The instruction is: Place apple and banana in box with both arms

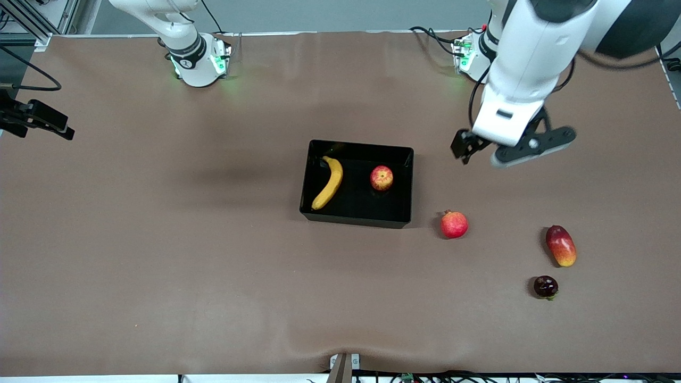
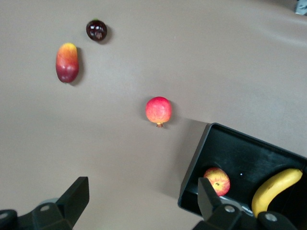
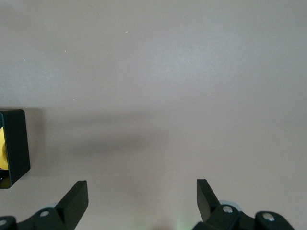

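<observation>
The black box [image 1: 357, 208] stands mid-table. In it the yellow banana [image 1: 330, 183] lies along the wall toward the right arm's end. The red-and-yellow apple [image 1: 381, 177] sits beside it, toward the left arm's end. My left gripper [image 2: 143, 194] hangs open and empty over bare table just past the box's corner, toward the left arm's end; its view shows the apple [image 2: 217, 180] and banana [image 2: 276, 189] inside. My right gripper [image 3: 142, 194] is open and empty over bare table, with a corner of the box [image 3: 14, 143] at the edge of its view.
A pinkish-red round fruit [image 1: 454, 224] lies near the box's corner, nearer the front camera. An oblong red-yellow mango [image 1: 561, 246] and a small dark round fruit [image 1: 545, 286] lie toward the left arm's end. A black device [image 1: 37, 119] juts in at the right arm's end.
</observation>
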Motion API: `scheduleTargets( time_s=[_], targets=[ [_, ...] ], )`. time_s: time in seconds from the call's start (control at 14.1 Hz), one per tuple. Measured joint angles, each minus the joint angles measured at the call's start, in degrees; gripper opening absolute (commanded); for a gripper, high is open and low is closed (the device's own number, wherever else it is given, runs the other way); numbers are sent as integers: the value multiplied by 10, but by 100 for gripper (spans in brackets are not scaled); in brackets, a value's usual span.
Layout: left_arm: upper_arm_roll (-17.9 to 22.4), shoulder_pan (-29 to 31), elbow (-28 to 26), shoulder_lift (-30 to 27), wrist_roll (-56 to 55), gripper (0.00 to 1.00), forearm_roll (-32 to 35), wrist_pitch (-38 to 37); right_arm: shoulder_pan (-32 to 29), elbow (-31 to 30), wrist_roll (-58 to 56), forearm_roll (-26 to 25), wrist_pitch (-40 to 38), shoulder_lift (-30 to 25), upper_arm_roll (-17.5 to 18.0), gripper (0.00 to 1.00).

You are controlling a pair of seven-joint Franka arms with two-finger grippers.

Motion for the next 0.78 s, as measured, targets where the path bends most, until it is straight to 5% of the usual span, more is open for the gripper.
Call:
scheduleTargets(
  time_s=[0.78],
  targets=[
    [7, 49, -13, 31, 104, 100, 15, 51, 0, 0, 0, 0, 0, 1, 1, 100]
  ],
)
